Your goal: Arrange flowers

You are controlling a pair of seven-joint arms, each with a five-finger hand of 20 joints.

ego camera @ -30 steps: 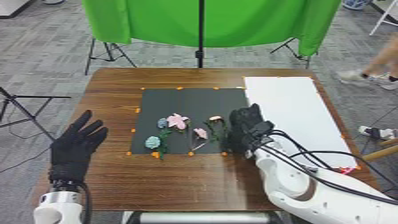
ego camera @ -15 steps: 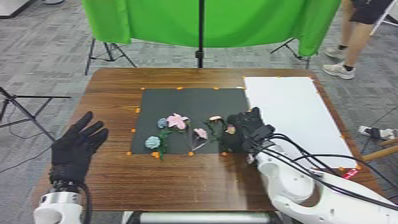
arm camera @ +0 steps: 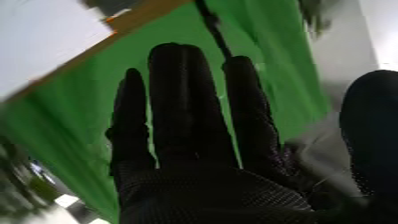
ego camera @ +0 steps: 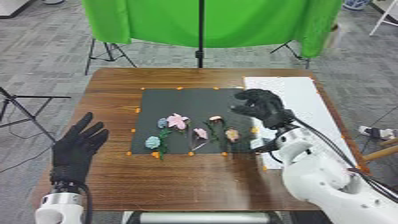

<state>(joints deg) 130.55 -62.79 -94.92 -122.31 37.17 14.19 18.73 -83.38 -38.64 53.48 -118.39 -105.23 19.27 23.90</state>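
This looks like a robotics lab or a similar indoor test space. Two white robot arms, the left arm and the right arm, reach over a brown wooden table. Black cables run along the right one. Small orange tape marks dot the edges of a dark mat on the tabletop. Beyond the table hangs a green backdrop, with a black pole in front and splayed stand legs below. The floor is gray, office-style carpet.
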